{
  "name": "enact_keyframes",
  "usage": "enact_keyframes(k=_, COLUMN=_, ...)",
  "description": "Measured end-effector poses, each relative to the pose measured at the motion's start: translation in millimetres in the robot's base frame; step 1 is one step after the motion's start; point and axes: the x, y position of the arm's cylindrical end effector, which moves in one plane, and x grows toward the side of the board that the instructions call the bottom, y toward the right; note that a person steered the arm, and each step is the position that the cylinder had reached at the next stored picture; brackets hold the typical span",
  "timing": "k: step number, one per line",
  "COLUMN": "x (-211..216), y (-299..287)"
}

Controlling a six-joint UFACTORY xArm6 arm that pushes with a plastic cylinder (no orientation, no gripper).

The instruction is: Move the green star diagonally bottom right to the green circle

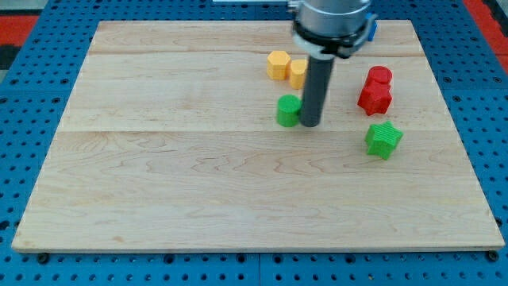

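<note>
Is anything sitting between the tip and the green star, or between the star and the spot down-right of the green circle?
No block lies between them. My tip rests against the green circle on its right side; the green star lies apart toward the view's right. The board between them looks bare. The red blocks sit above that path.

Only 1 camera covers the scene, looking down at a slant from beyond the bottom edge of the wooden board [238,199], so the board's top edge appears shorter than its bottom edge. It stands far enough back to take in nearly the whole board plus strips of the blue pegboard [32,95] around it, while the arm [329,20] is cut off at the view's top.
</note>
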Motion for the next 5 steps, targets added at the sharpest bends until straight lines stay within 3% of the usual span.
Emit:
enact_keyframes(k=1, x=7, y=-1)
enact_keyframes(k=5, x=12, y=170)
